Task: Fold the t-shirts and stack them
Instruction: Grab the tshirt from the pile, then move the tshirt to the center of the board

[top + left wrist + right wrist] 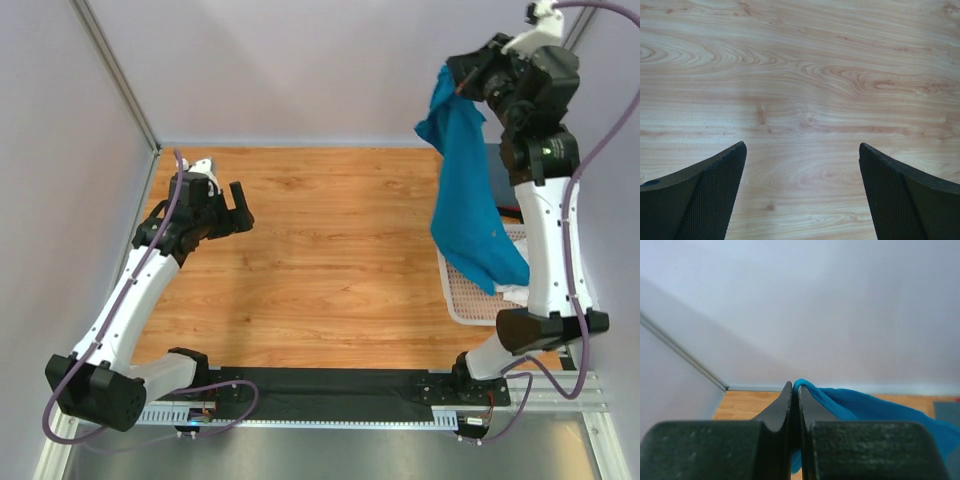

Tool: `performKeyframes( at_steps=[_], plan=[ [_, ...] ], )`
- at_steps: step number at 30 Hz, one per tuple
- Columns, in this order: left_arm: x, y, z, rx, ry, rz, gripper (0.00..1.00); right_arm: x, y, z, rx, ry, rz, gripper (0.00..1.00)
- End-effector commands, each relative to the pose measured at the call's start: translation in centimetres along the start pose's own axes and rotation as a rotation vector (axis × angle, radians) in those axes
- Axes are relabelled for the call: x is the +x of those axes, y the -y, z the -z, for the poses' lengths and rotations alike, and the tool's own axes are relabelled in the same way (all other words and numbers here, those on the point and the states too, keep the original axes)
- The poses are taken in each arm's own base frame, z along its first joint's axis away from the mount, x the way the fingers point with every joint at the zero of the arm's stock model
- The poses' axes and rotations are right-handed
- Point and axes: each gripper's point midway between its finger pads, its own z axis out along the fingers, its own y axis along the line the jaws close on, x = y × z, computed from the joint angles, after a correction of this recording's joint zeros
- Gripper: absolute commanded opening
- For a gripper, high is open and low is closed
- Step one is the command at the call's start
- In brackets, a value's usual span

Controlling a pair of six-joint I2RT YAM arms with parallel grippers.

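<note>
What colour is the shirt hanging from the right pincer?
Bright teal-blue t-shirt; clearest in the top external view.

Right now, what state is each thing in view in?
teal-blue t-shirt: unfolded, lifted, hanging from the right gripper, lower end over the basket.
right gripper: shut on the t-shirt's edge.
left gripper: open, empty, above the table.
basket: on the table's right side, partly hidden by the t-shirt and right arm; contents cannot be told.
</note>
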Motion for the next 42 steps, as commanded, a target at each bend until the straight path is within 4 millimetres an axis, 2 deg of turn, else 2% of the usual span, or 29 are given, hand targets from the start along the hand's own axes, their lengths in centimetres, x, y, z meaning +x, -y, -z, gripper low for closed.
performKeyframes(
  at_steps=[1,2,3,4,5,6,7,10,13,15,16,17,20,21,23,24,26,27,28,30,31,33,34,36,37,40,41,42],
  plan=[
    [-2.4,0.8,2.2,0.041,0.103,-0.004,1.0,0.0,-8.3,-0.6,-0.281,-0.014,0.163,0.0],
    [-2.7,0.8,2.7,0.042,0.121,-0.004,0.99,1.6,-11.0,-1.3,-0.346,-0.03,0.19,0.01],
    [-2.8,0.8,2.9,0.042,0.126,-0.007,1.0,0.8,-12.8,-0.9,-0.388,0.005,0.217,0.0],
    [-2.9,0.7,3.3,0.037,0.131,-0.011,1.0,0.9,-13.7,-1.4,-0.386,0.026,0.244,0.0],
    [-3.1,0.7,3.9,0.035,0.139,-0.014,1.0,2.5,-15.7,-2.0,-0.419,0.009,0.242,0.0],
    [-3.1,0.6,4.1,0.03,0.142,-0.015,0.99,2.8,-16.9,-2.2,-0.442,0.016,0.245,0.0],
    [-3.3,0.3,4.4,0.013,0.153,-0.017,1.0,3.8,-18.9,-2.5,-0.488,0.016,0.232,0.0],
    [-3.3,-0.7,5.4,-0.031,0.172,-0.006,0.99,5.5,-21.6,-3.3,-0.559,0.015,0.162,0.0],
    [-3.6,-2.9,6.4,-0.154,0.209,0.046,1.0,10.2,-24.6,-4.6,-0.642,-0.071,0.076,0.0],
    [-3.1,-4.1,7.0,-0.217,0.199,0.092,1.0,13.1,-26.8,-4.2,-0.703,-0.138,0.029,0.0],
    [-3.4,-4.7,7.5,-0.256,0.214,0.106,1.0,15.4,-28.2,-4.0,-0.732,-0.182,0.021,0.0],
    [-2.8,-5.4,7.7,-0.291,0.192,0.121,0.99,18.1,-28.4,-4.2,-0.731,-0.234,0.025,0.0],
    [-2.1,-7.2,8.6,-0.371,0.186,0.175,1.0,23.2,-28.8,-3.5,-0.725,-0.308,0.061,0.01],
    [-1.9,-7.9,8.8,-0.392,0.188,0.201,1.0,27.6,-27.3,-3.4,-0.689,-0.398,0.064,0.0],
    [-1.0,-8.7,9.0,-0.409,0.175,0.223,1.0,30.0,-26.6,-2.6,-0.691,-0.449,0.047,0.0],
    [-0.8,-9.3,9.1,-0.422,0.177,0.239,1.0,33.9,-24.9,-1.9,-0.664,-0.548,0.033,0.0],
    [-0.1,-9.8,8.9,-0.423,0.165,0.263,1.0,37.1,-24.2,0.1,-0.701,-0.661,0.016,0.0],
    [0.1,-9.9,8.8,-0.42,0.16,0.268,1.0,40.7,-22.5,1.8,-0.69,-0.748,0.013,0.0],
    [0.3,-9.9,8.5,-0.415,0.152,0.287,1.0,39.7,-22.7,2.0,-0.694,-0.686,-0.002,0.0],
    [1.2,-9.6,7.5,-0.39,0.125,0.311,1.0,41.1,-22.9,3.7,-0.737,-0.687,0.071,0.01],
    [2.0,-9.3,6.6,-0.372,0.096,0.338,1.0,42.2,-22.6,4.6,-0.75,-0.682,0.189,0.0],
    [2.4,-8.8,5.3,-0.341,0.082,0.373,1.0,42.6,-22.1,4.3,-0.703,-0.672,0.281,0.01],
    [3.3,-8.4,4.4,-0.309,0.045,0.386,1.0,43.0,-21.4,3.8,-0.65,-0.692,0.292,0.0],
    [3.2,-7.6,3.1,-0.263,0.035,0.418,1.0,43.7,-21.2,3.6,-0.639,-0.725,0.305,0.0],
    [3.7,-7.2,2.5,-0.238,0.014,0.426,0.99,45.6,-21.3,4.8,-0.712,-0.802,0.312,0.01],
    [3.8,-7.2,1.6,-0.239,0.008,0.43,1.0,46.2,-23.1,6.4,-0.857,-0.841,0.276,0.0],
    [3.8,-7.4,1.5,-0.251,0.002,0.426,1.0,46.9,-22.9,7.0,-0.866,-0.862,0.251,0.03],
    [3.9,-7.7,1.6,-0.265,0.002,0.421,1.0,47.0,-23.1,7.4,-0.884,-0.871,0.228,0.3]
  ],
)
